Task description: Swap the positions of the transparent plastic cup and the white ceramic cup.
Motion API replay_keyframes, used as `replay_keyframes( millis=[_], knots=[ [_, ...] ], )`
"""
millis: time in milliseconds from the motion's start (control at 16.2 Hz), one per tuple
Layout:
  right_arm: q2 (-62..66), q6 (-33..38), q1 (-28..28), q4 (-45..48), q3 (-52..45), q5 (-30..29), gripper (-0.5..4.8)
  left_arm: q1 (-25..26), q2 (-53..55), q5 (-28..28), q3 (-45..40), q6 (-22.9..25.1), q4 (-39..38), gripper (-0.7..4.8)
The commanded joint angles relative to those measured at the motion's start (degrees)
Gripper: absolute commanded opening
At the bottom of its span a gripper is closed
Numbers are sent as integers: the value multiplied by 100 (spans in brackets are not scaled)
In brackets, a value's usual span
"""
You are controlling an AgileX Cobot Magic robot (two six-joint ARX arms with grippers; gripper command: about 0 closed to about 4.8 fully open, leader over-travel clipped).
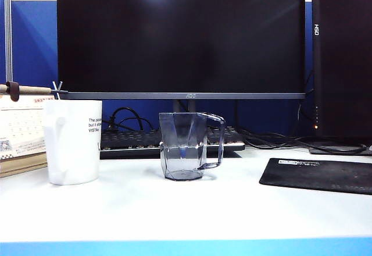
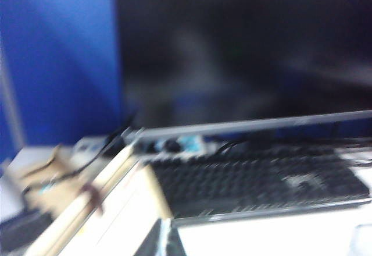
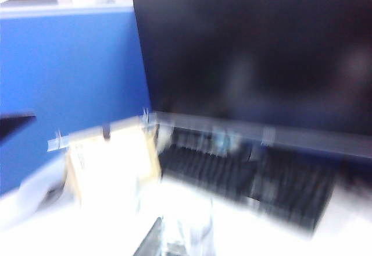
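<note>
In the exterior view, the white ceramic cup (image 1: 73, 142) is seen at lower left of the frame on the white tabletop (image 1: 186, 209), with the transparent plastic cup (image 1: 190, 145) standing apart from it near the centre, before the keyboard (image 1: 168, 141) and the dark monitor (image 1: 180, 35); neither pincer is shown there. In the blurred left wrist view, only a dark sliver of the left pincer (image 2: 165, 241) is made out at the bottom edge, fully closed with nothing held. In the smeared right wrist view, the right pincer (image 3: 154, 241) is likewise glimpsed at the bottom edge, closed and holding nothing.

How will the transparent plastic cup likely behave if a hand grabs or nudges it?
The transparent plastic cup looks thin-walled and empty, so it is probably light and may slide on the smooth white table when nudged. Its faceted sides may give pads an uneven hold. It stands upright with a thin handle on one side; a high push could tip it.
</note>
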Motion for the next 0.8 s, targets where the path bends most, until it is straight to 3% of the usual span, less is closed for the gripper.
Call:
replay_keyframes(
  millis=[62,246,370,493,678,801],
  knots=[
    [17,682,2,931,-1058,31,-5,269,-498,111,-785,-509,160,-5],
    [15,1523,2,2557,-2103,461,-5,376,-883,219,-1596,-1296,763,-6],
    [13,1517,0,2621,-2323,621,-5,376,-890,273,-1904,-1156,835,-5],
    [7,1523,-2,2621,-2594,933,-5,378,-901,136,-2044,-1023,407,-5],
    [11,1287,-20,2293,-2736,1888,-5,376,-911,20,-2044,-645,527,-5],
    [7,1211,-20,2138,-2736,2625,-5,376,-922,-20,-2041,-809,90,-4]
  ],
)
